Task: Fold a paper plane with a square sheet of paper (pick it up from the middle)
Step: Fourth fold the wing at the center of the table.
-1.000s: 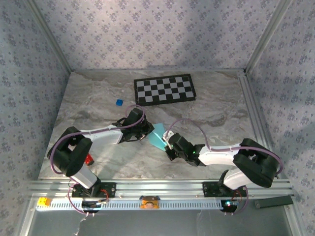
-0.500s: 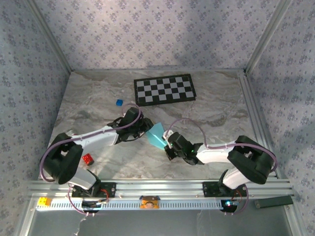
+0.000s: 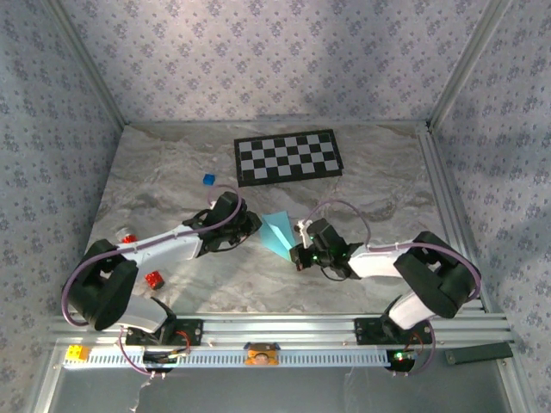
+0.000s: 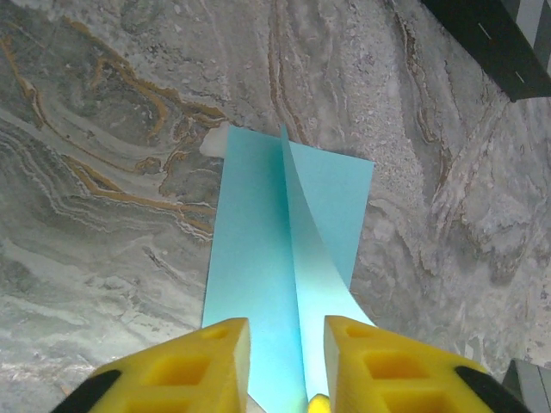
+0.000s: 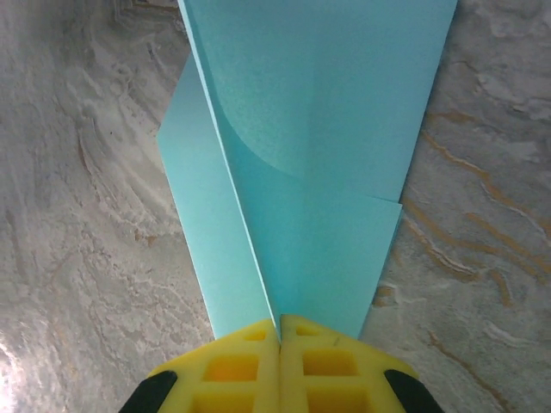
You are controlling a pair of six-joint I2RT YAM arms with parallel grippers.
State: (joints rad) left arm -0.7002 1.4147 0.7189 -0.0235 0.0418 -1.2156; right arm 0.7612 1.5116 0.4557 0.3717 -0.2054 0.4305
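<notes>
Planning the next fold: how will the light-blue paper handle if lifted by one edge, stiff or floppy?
Probably floppy: the paper has a free flap that bows in a curve. Its raised centre crease should stiffen it somewhat along that line. It looks thin and light, so a push would likely slide it across the smooth table.

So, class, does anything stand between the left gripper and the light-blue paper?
Nothing visible: the left gripper is in the air just short of the raised crease of the light-blue paper, with the right gripper shut on its other end.
</notes>
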